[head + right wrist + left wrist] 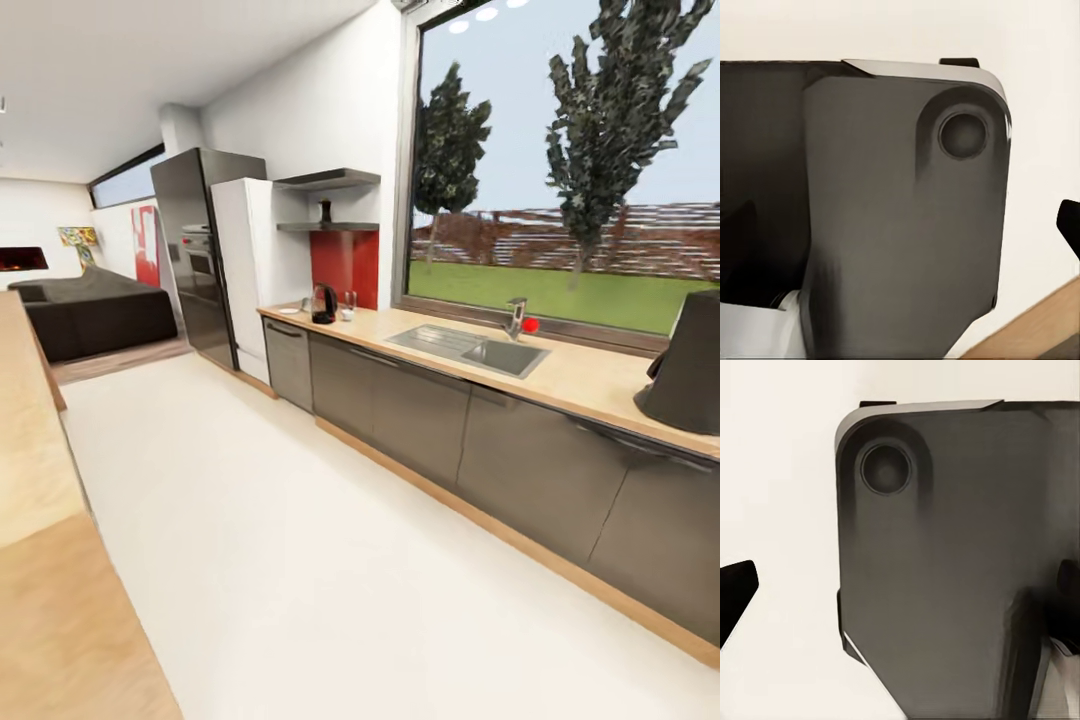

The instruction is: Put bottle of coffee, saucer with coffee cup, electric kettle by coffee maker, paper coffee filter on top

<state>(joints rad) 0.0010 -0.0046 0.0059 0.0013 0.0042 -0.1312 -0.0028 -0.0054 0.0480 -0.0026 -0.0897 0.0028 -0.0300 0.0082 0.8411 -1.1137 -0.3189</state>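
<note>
Each hand is showing as no more than a black fingertip at the picture's edge, the left hand [735, 592] in its wrist view and the right hand [1069, 223] in its own, both beside the robot's dark grey base, so I cannot tell whether either is open or closed. In the head view the electric kettle [323, 304] is standing at the far end of the kitchen worktop [580, 375], with a small glass [350, 301] just beside it. Above them the kitchen shelf [327, 227] is carrying a small dark item too far off to name. Along the worktop a steel sink [470, 348] with its tap [516, 317] is sitting under the window [560, 160], and a dark object [690, 365] is sitting at the near right. A refrigerator [195, 255] is standing beyond the cabinets.
</note>
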